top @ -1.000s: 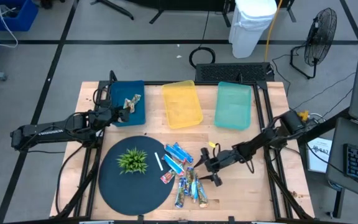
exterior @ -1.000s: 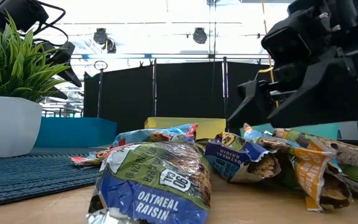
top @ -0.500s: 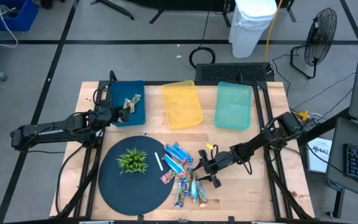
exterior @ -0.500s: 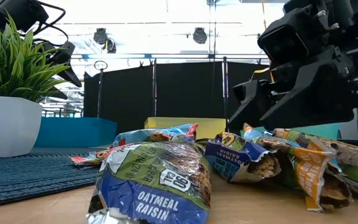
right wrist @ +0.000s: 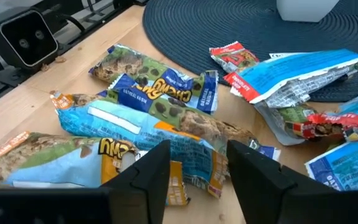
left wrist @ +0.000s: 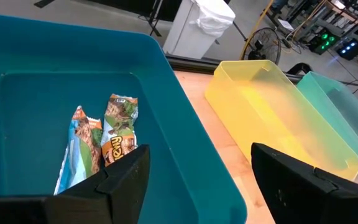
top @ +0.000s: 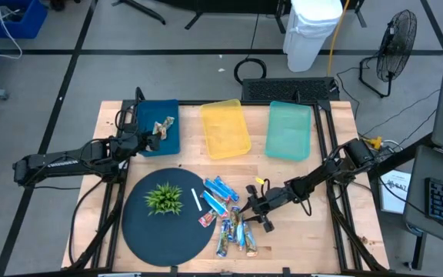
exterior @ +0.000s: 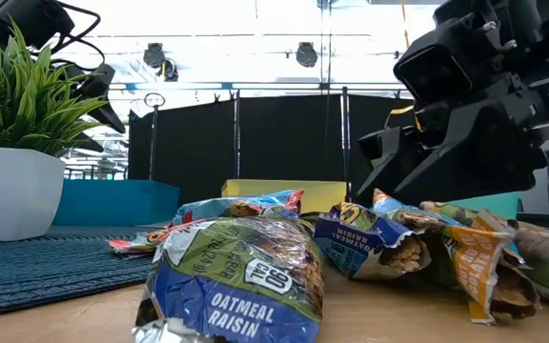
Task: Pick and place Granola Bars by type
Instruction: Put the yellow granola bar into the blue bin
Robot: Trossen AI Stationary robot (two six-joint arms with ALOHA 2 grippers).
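- My right gripper (top: 254, 213) sat low at the right edge of the Granola Bars (top: 228, 214), its fingers parted and holding nothing.
- Only the right wrist view showed what lay between those fingers (right wrist: 146, 180): a light-blue bar (right wrist: 142, 134) straddled by the tips, though I could not tell whether they touched it.
- That same view picked out a red wrapper (right wrist: 236, 57) and a long blue-and-white wrapper (right wrist: 303, 73) lying partly over the rim of the dark round mat (right wrist: 229, 25).
- The low view gave me what the overhead could not: print reading "Oatmeal Raisin" on the nearest bar (exterior: 239, 286), with the right gripper's dark bulk hanging just behind the pile.
- My left gripper (top: 146, 138) hovered over the blue bin (top: 169, 142), its jaws apart and empty.
- Through the left wrist view I saw two bars (left wrist: 101, 142) lying side by side on the bin floor; from overhead they read as one crumpled patch.
- The yellow bin (top: 224, 128) and the teal bin (top: 289, 130) stood side by side next to the blue one along the far side of the table.
- The potted plant (top: 164, 198) stood on the mat, the white stick (top: 195, 200) between it and the bars.
- Bare wood (top: 298, 238) lay open to the right of the pile and between it and the bins.
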